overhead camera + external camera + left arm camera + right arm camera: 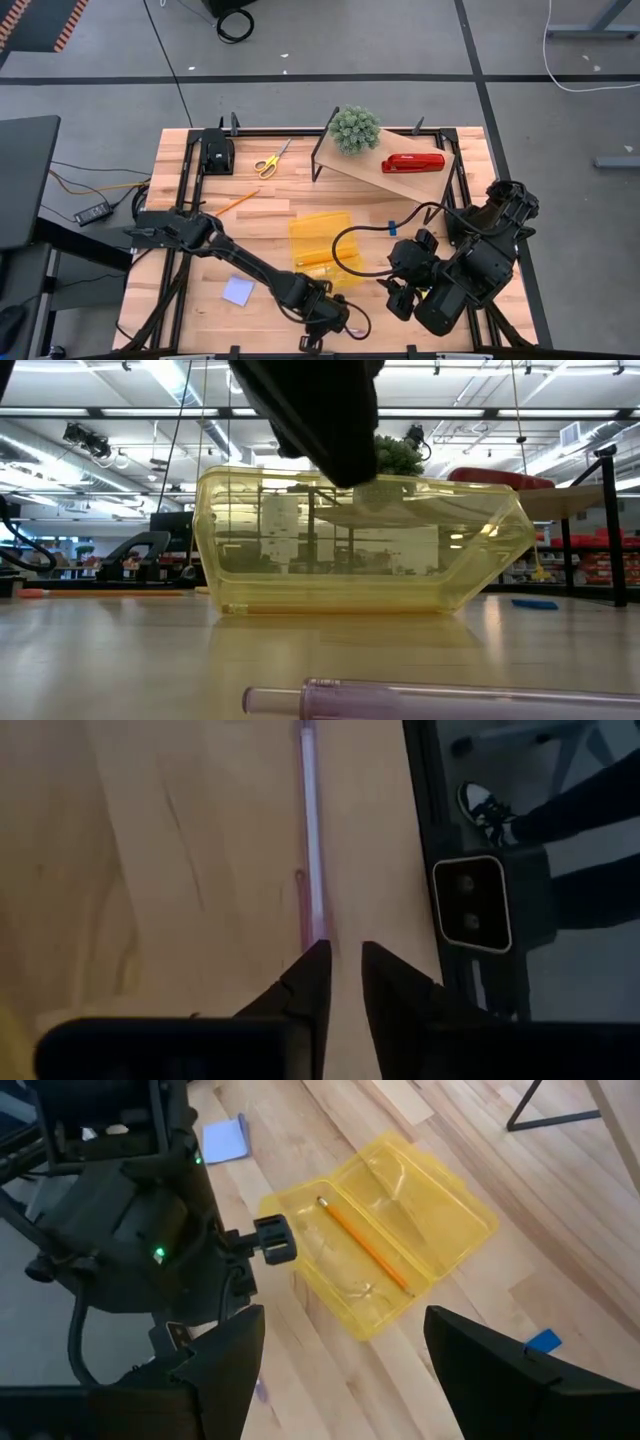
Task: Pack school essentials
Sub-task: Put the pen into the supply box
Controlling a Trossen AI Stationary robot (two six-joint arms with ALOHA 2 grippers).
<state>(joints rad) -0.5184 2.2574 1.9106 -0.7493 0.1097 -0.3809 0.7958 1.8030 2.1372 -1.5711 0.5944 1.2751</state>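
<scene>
Overhead, the left gripper reaches down at the wooden table's front edge, while the right gripper waits just beside it toward the front-right corner. One clear yellow plastic pencil case lies open mid-table, likely so items can drop straight in. One pair of yellow-handled scissors lies near the back edge, one loose orange pencil sits toward the left edge, one pale blue square notepad rests near the front-left, and one small blue eraser lies right of the case. One red stapler and one round green potted plant occupy the raised shelf at the back.

At table height, one thin pink pen lies flat on the wood near the front edge, with the yellow case behind it.

From the left wrist, the two dark fingers stand slightly parted over the pen's near end, apparently lined up to pinch it; nothing is gripped.

From the right wrist, its fingers are spread wide and empty, and a second orange pencil already lies inside the case.
</scene>
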